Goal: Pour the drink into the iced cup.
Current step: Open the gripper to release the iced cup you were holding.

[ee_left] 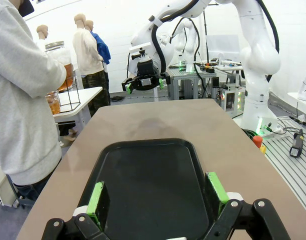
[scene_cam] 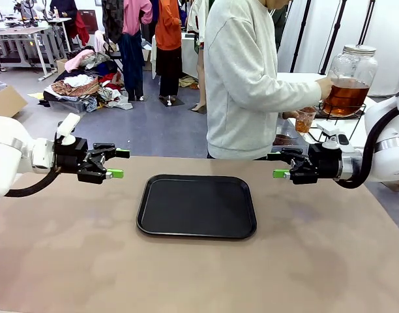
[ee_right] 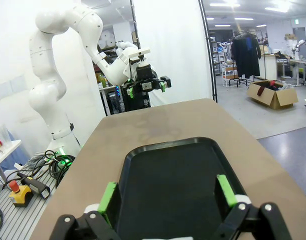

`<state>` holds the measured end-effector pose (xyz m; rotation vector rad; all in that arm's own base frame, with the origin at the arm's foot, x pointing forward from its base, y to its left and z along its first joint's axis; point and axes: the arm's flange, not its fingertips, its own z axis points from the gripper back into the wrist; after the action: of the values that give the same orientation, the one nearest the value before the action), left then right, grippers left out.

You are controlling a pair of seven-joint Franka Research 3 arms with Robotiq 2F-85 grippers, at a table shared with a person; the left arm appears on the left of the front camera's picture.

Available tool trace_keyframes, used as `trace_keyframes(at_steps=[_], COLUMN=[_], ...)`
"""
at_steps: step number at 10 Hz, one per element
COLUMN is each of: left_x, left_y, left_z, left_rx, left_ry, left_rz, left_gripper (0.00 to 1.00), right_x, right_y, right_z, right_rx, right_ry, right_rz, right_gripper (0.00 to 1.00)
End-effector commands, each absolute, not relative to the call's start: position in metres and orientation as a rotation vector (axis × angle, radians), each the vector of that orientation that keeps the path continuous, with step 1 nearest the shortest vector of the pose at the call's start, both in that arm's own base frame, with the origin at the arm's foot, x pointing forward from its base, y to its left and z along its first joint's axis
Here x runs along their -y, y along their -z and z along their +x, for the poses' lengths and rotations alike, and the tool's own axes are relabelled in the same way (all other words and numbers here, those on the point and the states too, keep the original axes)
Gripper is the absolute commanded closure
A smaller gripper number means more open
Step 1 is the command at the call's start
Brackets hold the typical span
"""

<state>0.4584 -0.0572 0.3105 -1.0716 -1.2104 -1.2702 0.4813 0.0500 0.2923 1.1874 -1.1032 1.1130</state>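
At the far right, on a white side table behind the desk (scene_cam: 330, 261), the drink (scene_cam: 346, 96) is seen as amber liquid in a large glass jar (scene_cam: 351, 72) on a wire stand; no readable label is shown on it. A person's hand (scene_cam: 326, 87) is laid on the jar, and a clear cup (scene_cam: 305, 120) is held below it. Above the desk, on either side of the black tray (scene_cam: 197, 206), the left gripper (scene_cam: 118, 163) and right gripper (scene_cam: 278, 165) are held level, pointed inward, their fingers spread wide and empty.

Open tabletop (scene_cam: 330, 261) around the central black tray (scene_cam: 197, 205); person (scene_cam: 242, 78) beyond the far edge.
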Motion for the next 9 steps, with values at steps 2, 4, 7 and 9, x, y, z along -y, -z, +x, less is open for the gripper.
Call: trace_keyframes(at_steps=[2,4,7,9], left_x=[0.0579,0.0579,0.0579,0.0579], left_y=[-0.3110,-0.3110,-0.3110,-0.3110], left_z=[0.4580,0.4580,0.4580,0.4580], left_rx=[1.213,1.213,1.213,1.213], left_ry=[1.275,1.275,1.275,1.275], left_rz=[-1.071,-1.071,-1.071,-1.071], left_gripper=[0.00,0.00,0.00,0.00], right_x=[-0.0501,-0.0501,-0.0501,-0.0501], right_y=[-0.2941,-0.2941,-0.2941,-0.2941], right_z=[0.4815,0.4815,0.4815,0.4815], right_rx=[1.103,1.103,1.103,1.103], right_ry=[-1.112,-1.112,-1.112,-1.112], right_rz=[1.188,1.188,1.188,1.188], right_gripper=[0.00,0.00,0.00,0.00])
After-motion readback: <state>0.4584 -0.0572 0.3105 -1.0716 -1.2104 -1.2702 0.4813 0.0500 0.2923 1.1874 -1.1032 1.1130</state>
